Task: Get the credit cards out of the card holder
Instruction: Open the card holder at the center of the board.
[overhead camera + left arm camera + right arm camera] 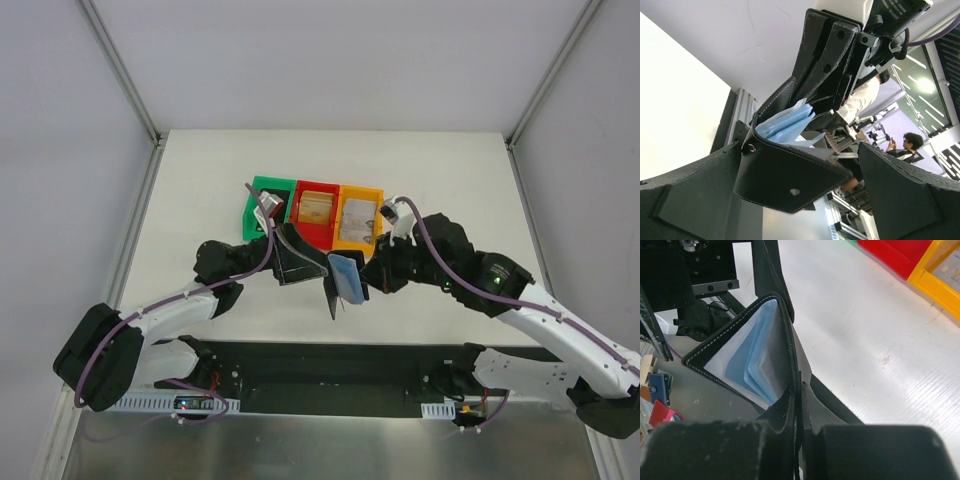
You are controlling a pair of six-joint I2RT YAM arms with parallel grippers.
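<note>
Top external: the card holder point(347, 277) is held upright before the bins, gripped by the right end effector point(372, 272); credit cards point(315, 207) lie in the red bin point(296, 215) and yellow bin point(360, 190). Left wrist: the left end effector point(800, 155) is spread wide either side of the holder. Right wrist: fingers point(785, 415) are clamped on the holder's edge.

**Top view:** bright, even, diffuse light from above. The white bench point(200, 190) is uniformly lit, its shadows faint and soft-edged, and the picture is sharp throughout. The metal panel point(300, 450) at the near edge shows a dull sheen.

**Left wrist view:** the left hand point(797, 150) frames the picture as dark, slightly blurred masses. The card holder point(785, 175) is sharp. The ceiling lamps point(926, 85) behind it glare, and the background is soft.

**Right wrist view:** the right hand point(796, 390) is out of focus in the foreground, and the bench is well exposed.
</note>
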